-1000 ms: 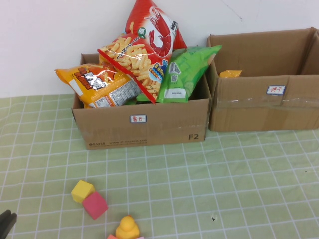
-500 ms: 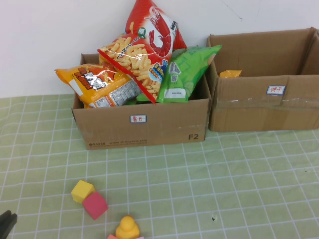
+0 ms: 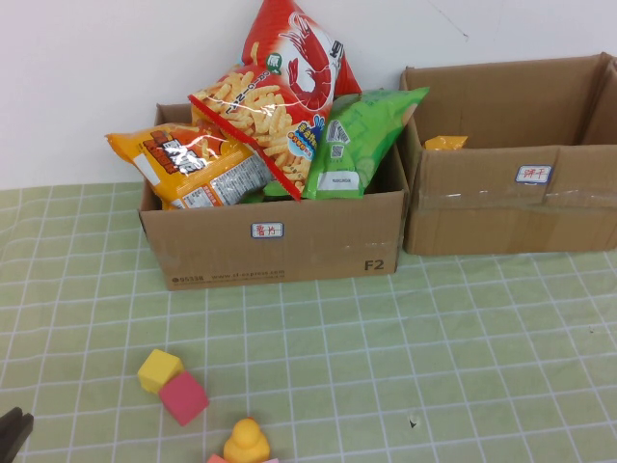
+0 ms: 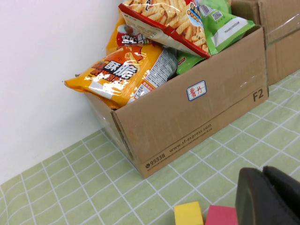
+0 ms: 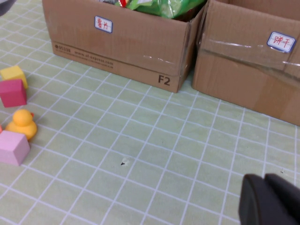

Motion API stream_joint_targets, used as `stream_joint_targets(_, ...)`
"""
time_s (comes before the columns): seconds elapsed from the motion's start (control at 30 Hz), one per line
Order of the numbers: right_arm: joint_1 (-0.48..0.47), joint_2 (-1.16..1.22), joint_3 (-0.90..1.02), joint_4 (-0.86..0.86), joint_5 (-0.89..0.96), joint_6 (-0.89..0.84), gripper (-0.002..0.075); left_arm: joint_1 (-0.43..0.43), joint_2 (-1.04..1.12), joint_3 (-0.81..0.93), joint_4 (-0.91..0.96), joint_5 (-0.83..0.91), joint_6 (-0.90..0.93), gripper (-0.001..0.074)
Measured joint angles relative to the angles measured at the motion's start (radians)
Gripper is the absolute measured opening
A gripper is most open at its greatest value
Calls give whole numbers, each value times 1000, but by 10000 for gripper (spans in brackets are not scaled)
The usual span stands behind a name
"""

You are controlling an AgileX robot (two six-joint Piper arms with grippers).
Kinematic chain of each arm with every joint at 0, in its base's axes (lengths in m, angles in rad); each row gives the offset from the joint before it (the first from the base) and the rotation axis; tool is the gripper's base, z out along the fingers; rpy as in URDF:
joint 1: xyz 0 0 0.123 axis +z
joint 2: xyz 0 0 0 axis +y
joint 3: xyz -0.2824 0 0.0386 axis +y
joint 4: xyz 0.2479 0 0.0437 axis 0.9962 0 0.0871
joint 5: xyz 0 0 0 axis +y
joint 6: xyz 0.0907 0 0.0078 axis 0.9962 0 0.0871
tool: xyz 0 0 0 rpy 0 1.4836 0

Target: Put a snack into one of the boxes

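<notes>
The left cardboard box [image 3: 280, 241] is heaped with snack bags: an orange bag [image 3: 188, 164], a red-edged fries bag [image 3: 260, 121], a red shrimp bag [image 3: 299, 53] and a green bag [image 3: 357, 140]. The right box [image 3: 511, 207] holds a small orange packet [image 3: 445, 143]. My left gripper [image 3: 12, 431] shows only at the lower left edge of the high view; in the left wrist view it [image 4: 262, 176] is shut and empty over the cloth, short of the left box [image 4: 187, 112]. My right gripper [image 5: 265, 180] is shut and empty, out of the high view.
A yellow cube [image 3: 159, 369], a pink-red cube [image 3: 183, 397] and a yellow duck [image 3: 246, 442] lie on the green checked cloth in front of the left box. A light pink block [image 5: 13, 146] sits beside the duck. A white wall stands behind the boxes.
My left gripper has slipped slightly lower at the bottom left edge. My right gripper has moved a little and turned; nothing else has moved.
</notes>
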Motion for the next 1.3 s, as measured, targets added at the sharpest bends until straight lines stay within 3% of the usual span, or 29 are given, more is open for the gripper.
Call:
stream_joint_targets(0.27,0,0,0,0,0,0,-2,3,0,8,7,-7,0,-2)
stream_joint_targets(0.37,0,0,0,2,0,0,-2,41,0,15,4,-7,0,-2)
stream_joint_targets(0.47,0,0,0,4,0,0,-2,116,-1,17,-38,13,0,-2)
stream_joint_targets(0.57,0,0,0,5,0,0,-2,217,-1,33,-195,13,53,-2)
stream_joint_targets(0.73,0,0,0,8,0,0,-2,428,-1,135,-486,-172,349,-2)
stream_joint_targets(0.9,0,0,0,8,0,0,-2,569,-51,229,-668,-289,531,-2)
stream_joint_targets(1.1,0,0,0,8,0,0,-2,595,-120,229,-773,-95,564,-2)
stream_joint_targets(1.3,0,0,0,8,0,0,-2,606,-122,225,-783,-62,537,-2)
